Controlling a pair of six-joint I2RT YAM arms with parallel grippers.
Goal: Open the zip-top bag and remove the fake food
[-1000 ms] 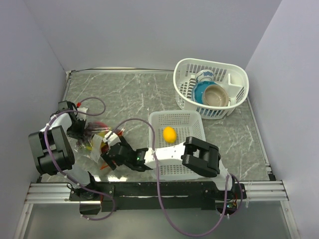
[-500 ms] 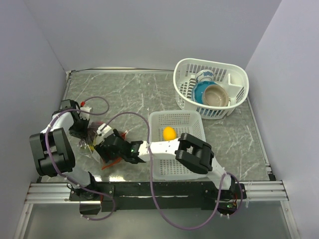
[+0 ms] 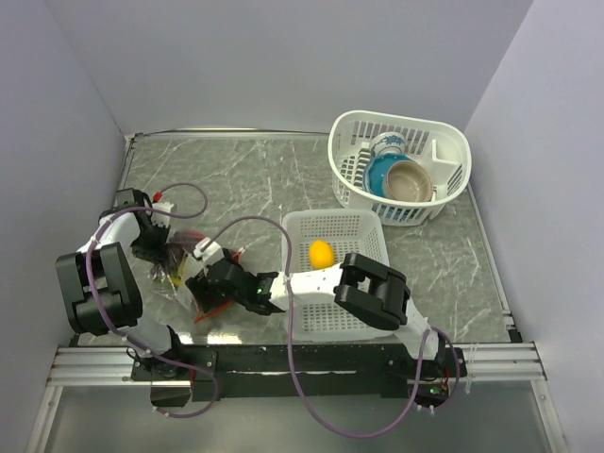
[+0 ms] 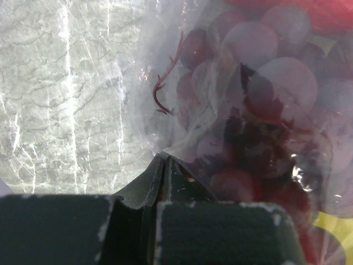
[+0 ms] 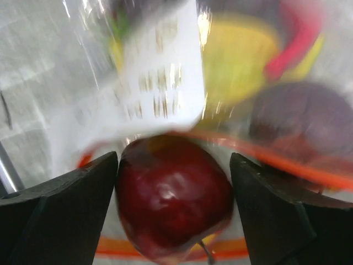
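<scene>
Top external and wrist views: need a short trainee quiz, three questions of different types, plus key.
1. True or false: the yellow-orange fruit lies in the flat white basket.
2. What sits between the fingers of the open right end effector? A spoon; B dark red apple; C sponge.
3. Fill in: the shut left end effector pinches the clear plastic of the ____.
Key: 1 true; 2 B; 3 zip-top bag.

White arms (image 3: 311,281) with black joints, purple cables (image 3: 250,220), seemingly dark-grey fingers (image 5: 49,215)
</scene>
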